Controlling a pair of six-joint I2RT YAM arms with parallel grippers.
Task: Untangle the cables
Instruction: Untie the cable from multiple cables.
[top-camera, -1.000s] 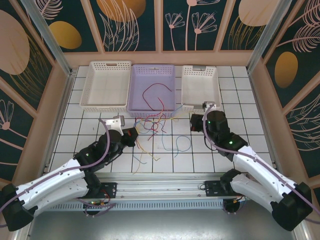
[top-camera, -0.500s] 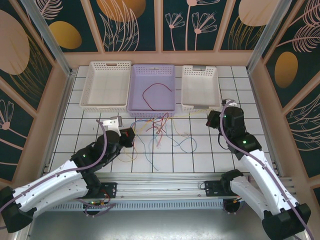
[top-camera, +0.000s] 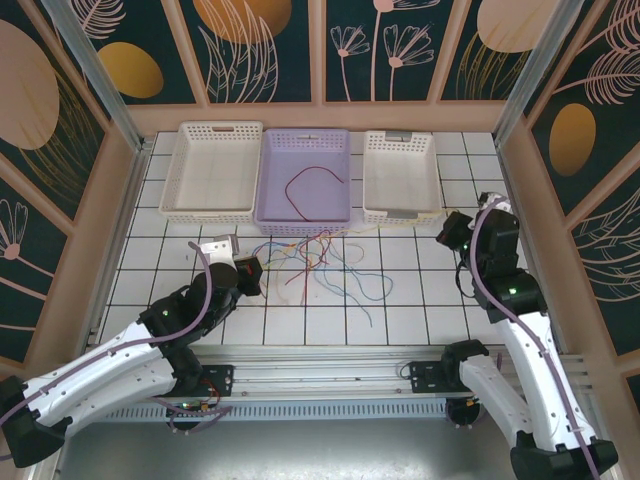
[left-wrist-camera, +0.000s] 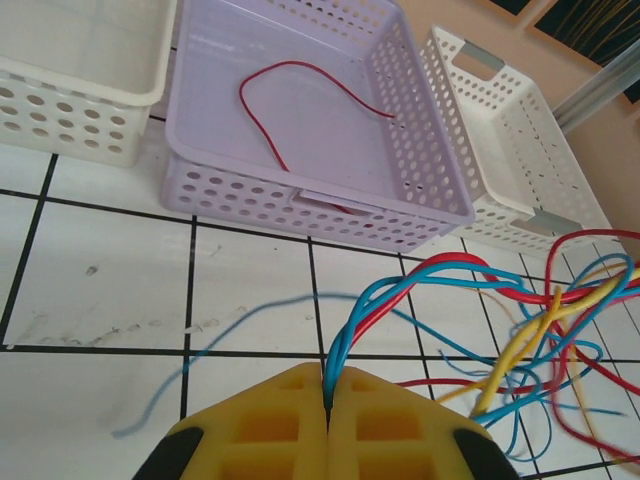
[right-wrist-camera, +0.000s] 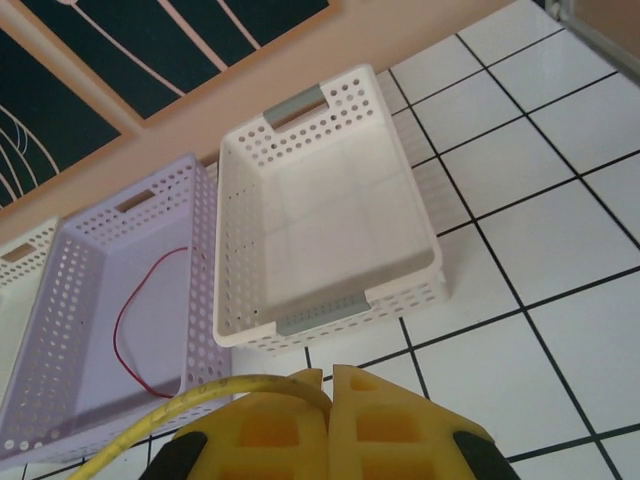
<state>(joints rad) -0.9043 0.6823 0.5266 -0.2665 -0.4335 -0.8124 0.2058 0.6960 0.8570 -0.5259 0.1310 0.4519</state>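
At the bottom of its wrist view the left gripper (left-wrist-camera: 328, 398) pinches blue cables (left-wrist-camera: 342, 340). The right gripper (right-wrist-camera: 328, 385) seemingly clamps a yellow cable (right-wrist-camera: 180, 406). Overhead, the tangle (top-camera: 320, 250) is mere threads at centre.

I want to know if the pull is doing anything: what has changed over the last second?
The right gripper, shut on a yellow cable, swung out to the right, away from the tangle, drawing that cable with it; the tangle shifted a little. The left gripper stayed almost where it was, shut on blue cables. The lilac basket and the red cable in it did not move.
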